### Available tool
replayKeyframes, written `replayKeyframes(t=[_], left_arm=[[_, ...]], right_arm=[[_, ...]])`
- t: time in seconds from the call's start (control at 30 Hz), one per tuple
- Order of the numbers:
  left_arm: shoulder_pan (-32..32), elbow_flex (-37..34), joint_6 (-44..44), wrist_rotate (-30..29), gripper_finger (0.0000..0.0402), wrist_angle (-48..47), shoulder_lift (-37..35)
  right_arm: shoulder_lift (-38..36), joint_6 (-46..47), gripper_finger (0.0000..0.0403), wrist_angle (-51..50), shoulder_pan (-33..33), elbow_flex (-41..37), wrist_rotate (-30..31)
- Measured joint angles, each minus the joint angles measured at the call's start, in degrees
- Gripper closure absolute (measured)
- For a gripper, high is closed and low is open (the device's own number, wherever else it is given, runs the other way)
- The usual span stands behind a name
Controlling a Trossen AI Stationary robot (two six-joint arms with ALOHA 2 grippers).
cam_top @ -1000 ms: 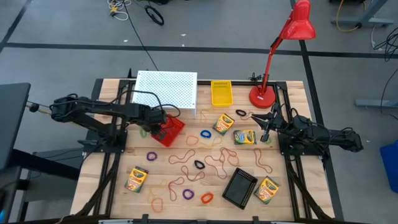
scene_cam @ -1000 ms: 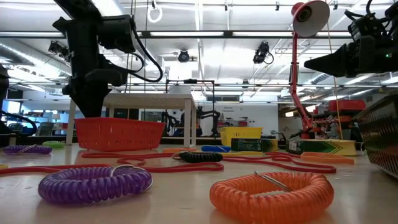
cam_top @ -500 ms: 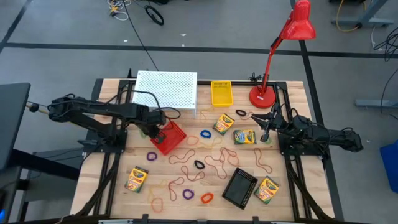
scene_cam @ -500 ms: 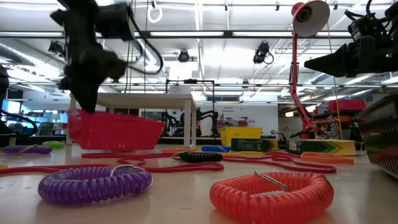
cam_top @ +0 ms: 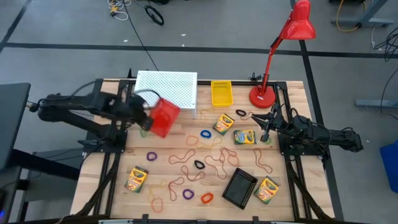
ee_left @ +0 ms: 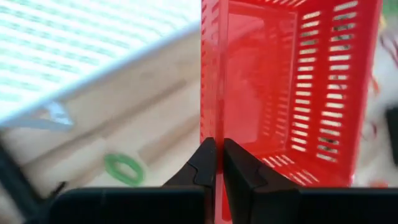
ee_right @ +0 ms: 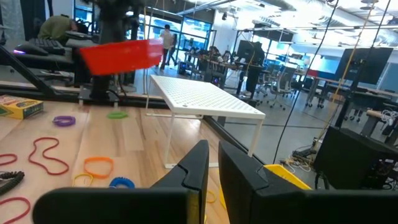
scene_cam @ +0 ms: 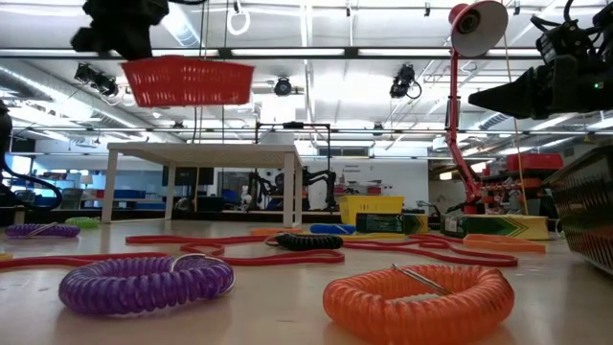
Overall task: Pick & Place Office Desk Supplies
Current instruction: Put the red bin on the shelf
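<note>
Red basket point(cam_top: 165, 117) off the table — left gripper point(ee_left: 216, 163) jaws pinching its wall. Right gripper point(ee_right: 212, 163) idle, jaws slightly apart, nothing between.

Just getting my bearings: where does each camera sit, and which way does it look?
High: overhead, straight down on the table; both arms show.
Low: at tabletop height, looking across past the purple loop; arms overhead.
Left wrist: on the left arm, past its jaws, shut on the red basket.
Right wrist: on the right arm, facing the white stand; its tip shows.
Shared: all four see the basket, held aloft.
</note>
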Motion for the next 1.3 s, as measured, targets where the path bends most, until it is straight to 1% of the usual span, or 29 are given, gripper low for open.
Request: replayKeyframes(t=[0.07,0.13,0.23,0.3,0.47,0.6,0.67,0.8,0.9,1.13,1.3], left_arm=[[3.3,1.5,0.1,-1.4,0.0385,-2.1,-1.2],[7.9,2.6,2.4,-2.0,0.0385,-3.0,-2.2],[16.9,3.5,7.6,-1.4,0.0385,-3.3,-2.5],[23.9,3.4,11.9,0.7,0.0385,-2.8,-2.3],[40.4,3.4,24.0,9.9,0.0384,2.3,-1.6],[50.6,3.4,29.7,15.5,0.0384,3.2,-1.3],[54.3,3.4,31.3,17.6,0.0384,3.1,-0.8],[59.1,3.4,33.5,22.0,0.0384,3.1,0.6],[60.5,3.4,35.1,23.8,0.0384,2.8,1.9],[60.9,0.5,34.6,21.8,0.0384,3.1,2.9],[60.8,-0.8,33.3,21.6,0.0383,3.6,3.1]], right_arm=[[0.0,0.0,0.0355,0.0,0.0,0.0,0.0],[0.0,0.0,0.0355,0.0,0.0,0.0,0.0],[0.0,0.0,0.0355,0.0,0.0,0.0,0.0],[0.0,0.0,0.0355,0.0,0.0,0.0,0.0],[0.0,0.0,0.0355,0.0,0.0,0.0,0.0],[0.0,0.0,0.0355,0.0,0.0,0.0,0.0],[0.0,0.0,0.0355,0.0,0.0,0.0,0.0],[0.0,0.1,0.0355,0.0,0.0,0.0,0.0],[0.0,0.0,0.0355,0.0,0.0,0.0,0.0],[0.0,0.0,0.0355,0.0,0.0,0.0,0.0],[0.0,0.0,0.0355,0.0,0.0,0.0,0.0]])
